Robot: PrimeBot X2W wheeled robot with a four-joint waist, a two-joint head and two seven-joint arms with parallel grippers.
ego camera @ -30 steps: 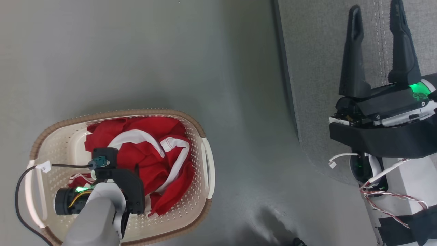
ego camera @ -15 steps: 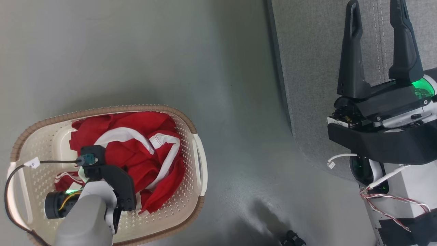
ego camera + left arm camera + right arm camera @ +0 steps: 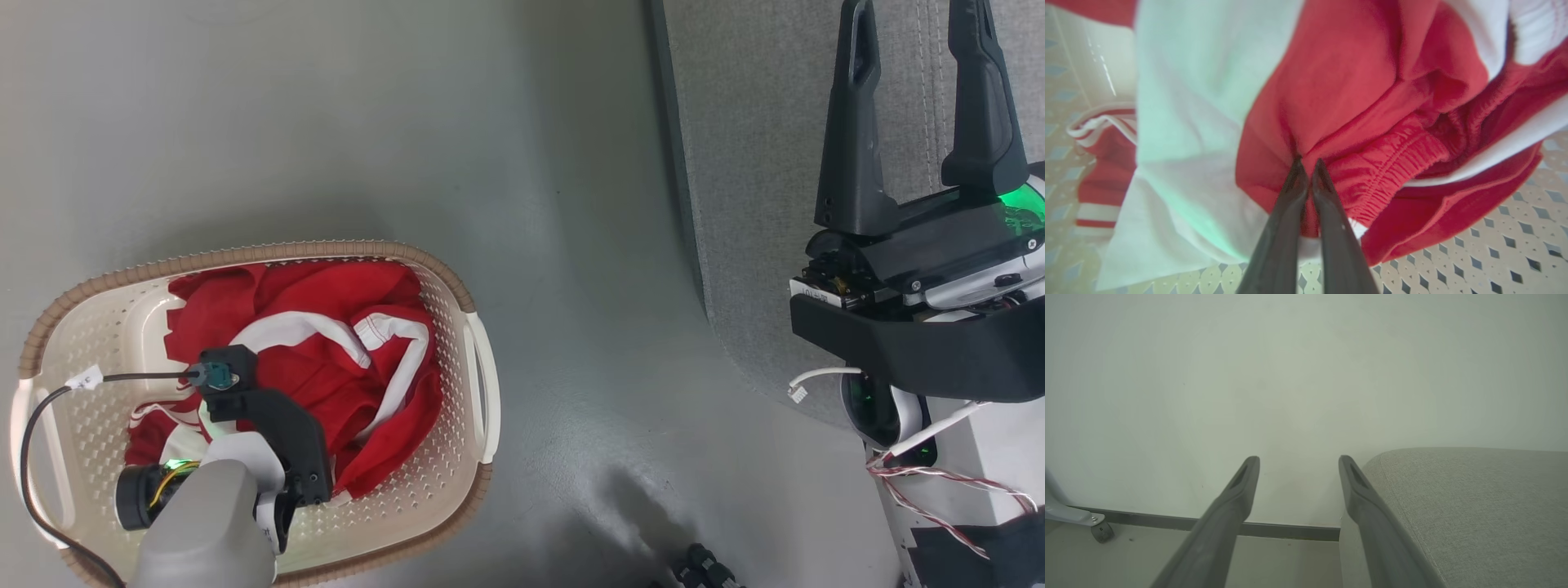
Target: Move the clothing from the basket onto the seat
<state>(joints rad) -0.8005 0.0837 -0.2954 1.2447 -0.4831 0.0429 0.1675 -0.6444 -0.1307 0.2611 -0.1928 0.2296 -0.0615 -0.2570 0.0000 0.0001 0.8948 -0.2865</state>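
Observation:
The cream basket point(image 3: 326, 249) with a brown rim stands on the floor at the lower left. The clothing point(image 3: 326, 302), red with white bands, lies bunched inside it. My left wrist point(image 3: 261, 425) reaches down into the basket over the pile. In the left wrist view my left gripper point(image 3: 1306, 164) is shut, with a fold of the red clothing point(image 3: 1355, 81) pinched between its fingers beside an elastic waistband. My right gripper point(image 3: 910, 33) is open and holds nothing, above the grey seat point(image 3: 751, 163). In the right wrist view, the right gripper point(image 3: 1298, 459) stands at the seat point(image 3: 1474, 498) corner.
Grey floor point(image 3: 531, 163) separates the basket from the seat. A black cable point(image 3: 33, 425) loops from my left wrist over the basket's left rim. A small dark object point(image 3: 702, 563) lies at the bottom edge. A pale wall with a baseboard and a caster wheel point(image 3: 1102, 533) lie ahead.
My left gripper has gone from open to shut, taking hold of the red cloth. The head view has shifted slightly. The right gripper stays open over the seat.

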